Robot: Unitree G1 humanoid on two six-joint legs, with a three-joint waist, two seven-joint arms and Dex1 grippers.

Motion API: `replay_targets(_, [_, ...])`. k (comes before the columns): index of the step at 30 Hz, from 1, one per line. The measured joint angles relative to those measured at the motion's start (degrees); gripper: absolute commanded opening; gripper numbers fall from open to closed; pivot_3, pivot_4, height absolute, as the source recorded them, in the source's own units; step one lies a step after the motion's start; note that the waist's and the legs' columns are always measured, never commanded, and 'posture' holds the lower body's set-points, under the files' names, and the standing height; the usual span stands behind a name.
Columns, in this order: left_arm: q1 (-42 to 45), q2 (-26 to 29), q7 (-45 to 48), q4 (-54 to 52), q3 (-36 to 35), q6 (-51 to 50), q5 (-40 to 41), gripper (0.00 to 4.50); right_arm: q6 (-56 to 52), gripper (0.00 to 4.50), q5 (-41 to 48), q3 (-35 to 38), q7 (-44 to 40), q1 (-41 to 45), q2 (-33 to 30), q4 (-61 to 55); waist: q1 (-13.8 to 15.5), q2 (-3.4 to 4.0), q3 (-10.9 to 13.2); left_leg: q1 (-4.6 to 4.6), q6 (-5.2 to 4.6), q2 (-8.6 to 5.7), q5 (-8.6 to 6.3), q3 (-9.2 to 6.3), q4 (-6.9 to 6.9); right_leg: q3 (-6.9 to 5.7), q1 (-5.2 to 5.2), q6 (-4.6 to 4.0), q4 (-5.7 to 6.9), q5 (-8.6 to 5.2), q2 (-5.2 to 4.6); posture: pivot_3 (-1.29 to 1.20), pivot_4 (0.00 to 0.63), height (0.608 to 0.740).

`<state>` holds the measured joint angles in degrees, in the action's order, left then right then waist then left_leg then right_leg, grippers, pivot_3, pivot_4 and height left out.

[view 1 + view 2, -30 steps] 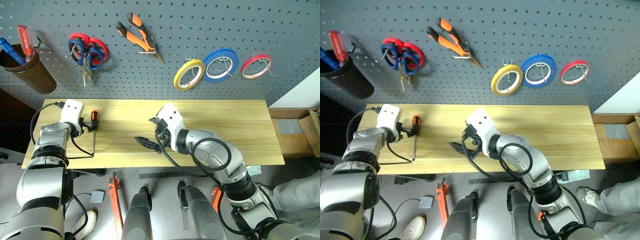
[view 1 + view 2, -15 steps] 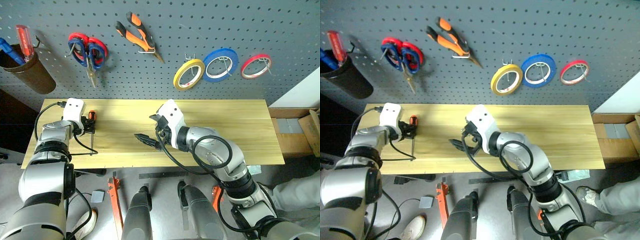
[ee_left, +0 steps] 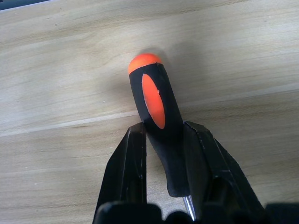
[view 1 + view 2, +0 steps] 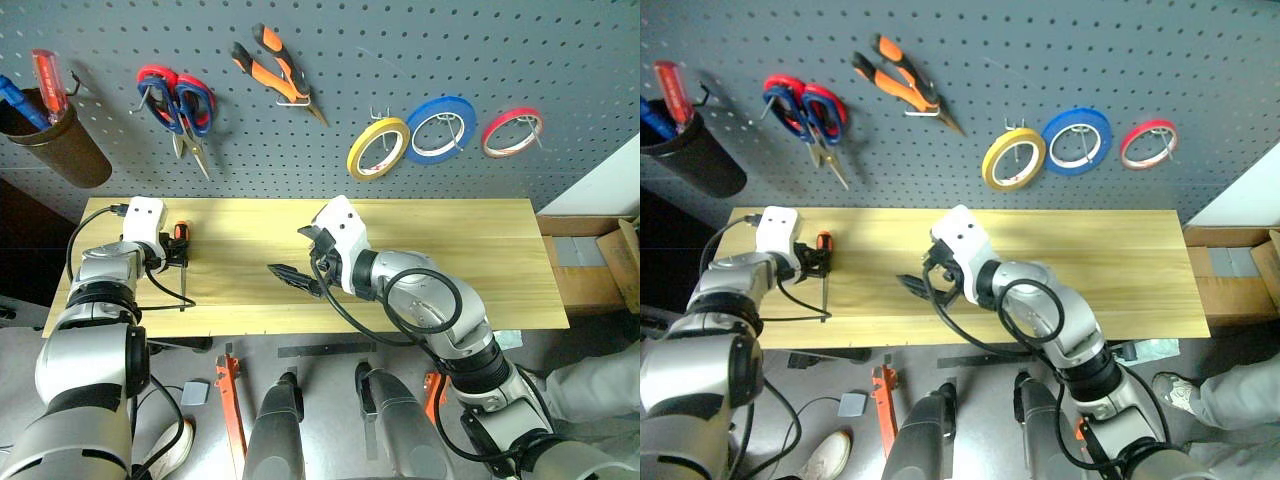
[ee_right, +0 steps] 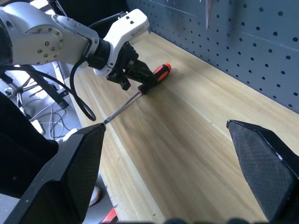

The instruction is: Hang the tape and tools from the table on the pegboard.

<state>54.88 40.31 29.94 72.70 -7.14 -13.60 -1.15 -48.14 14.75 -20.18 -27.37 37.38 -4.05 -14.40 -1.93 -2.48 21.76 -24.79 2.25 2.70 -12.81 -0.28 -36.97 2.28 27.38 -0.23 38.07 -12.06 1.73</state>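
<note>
The slim screwdriver with its orange-and-black handle lies at the left end of the table. My left gripper is shut on that handle; in the left wrist view both black fingers press against the handle. My right gripper hovers open over the table's middle with nothing in it, and it looks at the screwdriver. On the pegboard hang the yellow tape, the orange-and-black pliers and the blue-handled scissors.
A blue ring and a red ring hang right of the tape. A brown cup with red and blue screwdrivers hangs at the far left. Red-handled scissors hang behind the blue ones. Cardboard boxes stand beyond the table's right end.
My left gripper went from open beside the screwdriver handle to shut on it. The hanging scissors' blades have swung to the right. The right arm has stayed put.
</note>
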Motion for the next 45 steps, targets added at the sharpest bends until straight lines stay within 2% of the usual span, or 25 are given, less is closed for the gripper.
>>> replay_targets(6, [0.0, 0.0, -0.81, 0.01, -0.18, -0.89, 0.43, 4.14, 0.13, 4.5, 0.0, 0.18, -0.01, 0.05, -0.01, 0.18, 0.02, 0.0, 0.0, -0.02, 0.01, 0.0, -0.01, -0.01, 0.0, 0.0, 0.0, 0.0, -0.02, 0.0, 0.0, -0.04, 0.417, 0.74])
replay_targets(10, [-0.01, -0.01, -1.57, 0.12, -1.88, -2.22, 1.63, 4.14, 0.13, 4.5, 0.0, 0.19, 0.0, 0.05, -0.01, 0.18, 0.02, 0.0, 0.0, -0.02, 0.02, 0.0, 0.0, 0.0, 0.0, -0.01, 0.0, 0.0, -0.01, 0.0, 0.0, -0.04, 0.415, 0.74])
replay_targets(17, [-0.07, -0.78, -4.02, 1.46, -9.51, -8.86, 8.13, 4.14, 0.12, 4.5, 0.0, 0.19, -0.01, 0.05, -0.1, 0.17, 0.04, -0.01, 0.0, -0.03, 0.03, -0.01, 0.0, -0.01, 0.0, -0.02, 0.01, 0.01, -0.01, 0.0, 0.0, -0.04, 0.414, 0.74])
replay_targets(23, [-0.07, -0.77, -4.41, 1.3, -10.72, -9.97, 9.14, 4.14, 0.11, 4.5, 0.0, 0.18, -0.01, 0.05, -0.12, 0.17, 0.03, -0.01, -0.01, -0.02, 0.11, -0.01, 0.04, -0.02, 0.0, -0.02, 0.01, 0.01, 0.01, 0.01, 0.0, -0.04, 0.411, 0.74])
replay_targets(26, [-0.08, -0.77, -4.35, 1.3, -10.73, -10.03, 9.13, 3.6, 0.11, 4.5, 0.0, 0.18, -0.01, 0.05, -0.12, 0.17, 0.03, -0.01, -0.01, -0.02, 0.28, -0.01, 0.13, -0.03, 0.01, -0.02, 0.01, 0.01, 0.0, 0.01, 0.0, -0.04, 0.412, 0.74])
replay_targets(35, [-0.02, -1.0, -4.13, 1.16, -10.66, -10.77, 9.09, 0.54, 0.12, 4.5, -0.06, 0.18, 0.02, 0.05, -0.06, 0.17, -0.03, -0.01, -0.01, -0.02, 0.34, 0.0, 0.15, -0.03, 0.01, -0.01, 0.01, 0.02, 0.0, 0.01, 0.0, -0.04, 0.412, 0.74])
replay_targets(36, [-0.01, -0.98, -4.22, 1.14, -10.66, -10.8, 9.08, 0.42, 0.12, 4.5, -0.07, 0.18, 0.04, 0.05, -0.07, 0.18, -0.07, -0.01, -0.01, -0.02, 0.34, 0.0, 0.15, -0.03, 0.02, -0.01, 0.0, 0.02, 0.01, 0.01, 0.0, -0.04, 0.412, 0.74])
replay_targets(45, [0.01, -0.99, -4.6, 1.14, -10.57, -10.7, 8.87, 0.42, 0.69, 4.5, -0.08, 0.18, -0.06, 0.14, -0.05, 0.55, -0.07, -0.01, -0.01, -0.02, 0.38, 0.0, 0.17, -0.05, 0.01, -0.02, 0.01, 0.03, 0.01, 0.01, 0.0, -0.04, 0.401, 0.74])
